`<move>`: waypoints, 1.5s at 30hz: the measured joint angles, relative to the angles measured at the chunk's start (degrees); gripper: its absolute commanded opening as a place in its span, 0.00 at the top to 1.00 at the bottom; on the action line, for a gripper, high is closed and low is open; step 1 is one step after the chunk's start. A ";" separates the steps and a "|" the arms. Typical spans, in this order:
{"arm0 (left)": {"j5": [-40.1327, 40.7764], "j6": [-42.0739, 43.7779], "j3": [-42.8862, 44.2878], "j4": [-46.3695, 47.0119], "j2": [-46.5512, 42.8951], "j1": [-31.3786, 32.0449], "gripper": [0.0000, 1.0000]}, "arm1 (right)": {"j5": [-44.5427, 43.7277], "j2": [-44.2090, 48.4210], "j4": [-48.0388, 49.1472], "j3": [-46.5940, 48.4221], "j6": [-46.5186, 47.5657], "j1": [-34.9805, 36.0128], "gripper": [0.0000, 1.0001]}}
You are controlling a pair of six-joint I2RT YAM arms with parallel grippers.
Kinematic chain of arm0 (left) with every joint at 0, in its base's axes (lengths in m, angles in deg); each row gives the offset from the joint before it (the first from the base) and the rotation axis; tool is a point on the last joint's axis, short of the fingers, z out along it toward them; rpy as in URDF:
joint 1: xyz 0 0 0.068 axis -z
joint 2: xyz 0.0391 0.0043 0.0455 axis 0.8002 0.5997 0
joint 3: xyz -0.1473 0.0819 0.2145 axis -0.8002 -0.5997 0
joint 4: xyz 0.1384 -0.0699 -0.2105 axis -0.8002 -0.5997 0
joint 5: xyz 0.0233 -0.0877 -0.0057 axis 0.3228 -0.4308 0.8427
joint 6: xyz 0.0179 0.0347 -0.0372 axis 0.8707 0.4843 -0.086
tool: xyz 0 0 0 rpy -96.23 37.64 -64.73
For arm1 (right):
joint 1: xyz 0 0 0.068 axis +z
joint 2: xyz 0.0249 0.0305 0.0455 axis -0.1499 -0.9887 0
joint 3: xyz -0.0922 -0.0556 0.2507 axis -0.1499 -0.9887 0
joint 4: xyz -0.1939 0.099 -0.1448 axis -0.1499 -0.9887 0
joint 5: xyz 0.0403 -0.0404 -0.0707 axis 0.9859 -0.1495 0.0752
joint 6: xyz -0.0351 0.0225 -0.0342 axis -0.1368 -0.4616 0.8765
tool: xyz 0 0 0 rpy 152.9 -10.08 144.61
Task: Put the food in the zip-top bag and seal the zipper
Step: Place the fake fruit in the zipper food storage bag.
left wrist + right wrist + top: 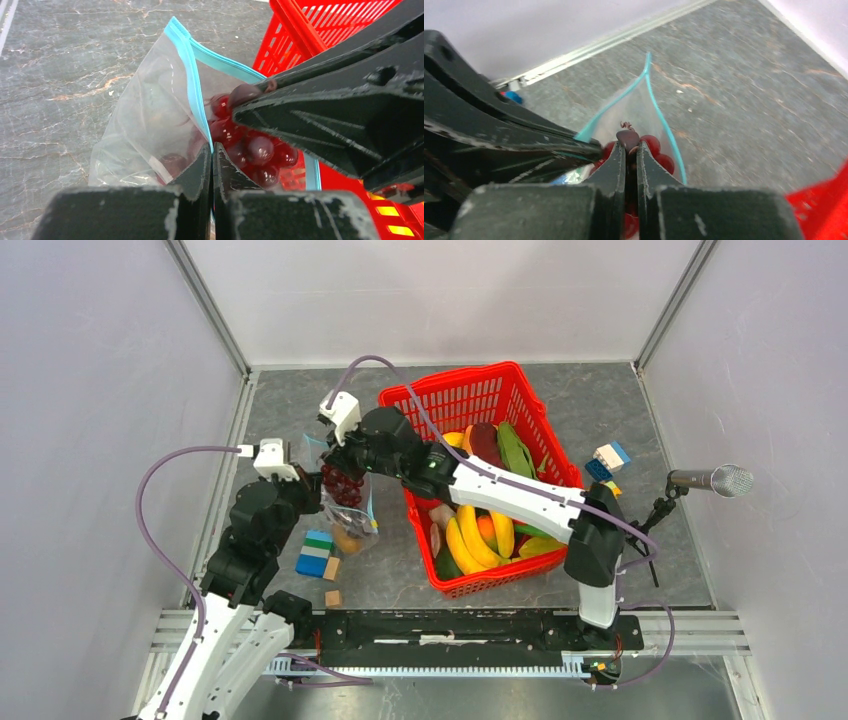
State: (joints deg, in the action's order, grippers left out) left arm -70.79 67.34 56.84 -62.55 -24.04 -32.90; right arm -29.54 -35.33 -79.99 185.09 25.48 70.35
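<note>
Losing most of the grapes [260,150] behind the right gripper [628,147] in both wrist views. Cutting the red basket [325,20] off at the picture edges there. Covering the mouth of the bag [145,115] from overhead with the left gripper [212,152] too. Blurring an orange piece [348,538] low in the bag. Leaving a blue object [513,96] behind the left gripper too small to name.

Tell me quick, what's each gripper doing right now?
Left gripper: closed, pinching the bag at its edge.
Right gripper: closed, holding the grapes by the stem.
</note>
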 measured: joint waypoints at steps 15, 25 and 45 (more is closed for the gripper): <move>5.01 -0.26 -0.02 -1.73 -1.14 -0.63 0.98 | 10.62 3.80 1.66 -2.67 -0.92 -0.59 0.28; 6.23 -0.28 -0.02 -1.95 -1.88 -0.66 0.98 | -0.31 17.29 4.50 -10.64 -1.73 -0.24 0.23; 8.41 -0.70 -0.83 -1.75 -6.36 -0.68 0.98 | -8.50 -3.74 -18.25 7.45 0.85 -1.11 0.75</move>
State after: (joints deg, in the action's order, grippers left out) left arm -62.37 66.64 56.01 -64.30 -30.40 -33.58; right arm -38.04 -39.07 -98.24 192.55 26.33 69.24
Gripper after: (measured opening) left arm 0.039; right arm 0.416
